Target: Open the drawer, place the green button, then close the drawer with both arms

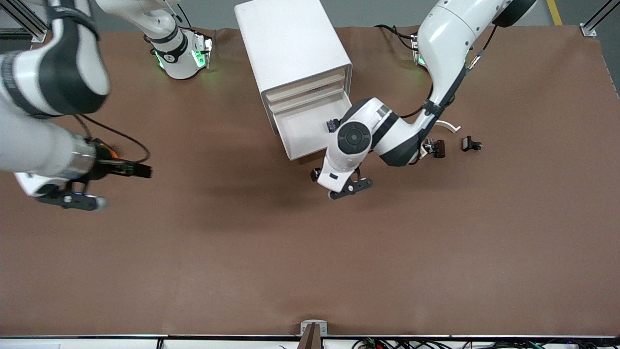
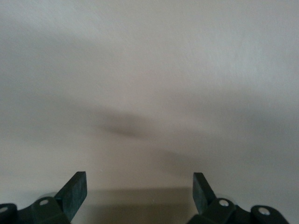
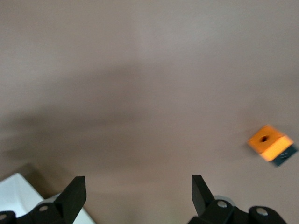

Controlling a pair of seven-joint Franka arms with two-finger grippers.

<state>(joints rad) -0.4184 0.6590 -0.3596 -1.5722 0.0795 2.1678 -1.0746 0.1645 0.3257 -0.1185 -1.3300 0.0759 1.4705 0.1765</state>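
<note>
The drawer (image 1: 302,133), lowest in the white cabinet (image 1: 290,43), stands pulled out with its white floor showing. The button (image 1: 332,125) lies in the drawer by the wall toward the left arm's end. My left gripper (image 1: 325,170) hangs over the table just in front of the drawer, its fingers hidden under the hand in the front view. In the left wrist view the left gripper (image 2: 139,186) is open and empty over a pale surface. My right gripper (image 1: 143,170) is open and empty over bare table toward the right arm's end, as the right wrist view (image 3: 138,189) shows.
An orange block with a hole (image 3: 271,143) lies on the table near the right gripper, partly hidden by the arm in the front view (image 1: 110,151). Two small black clip pieces (image 1: 438,148) (image 1: 471,144) and a white curved piece (image 1: 448,126) lie toward the left arm's end.
</note>
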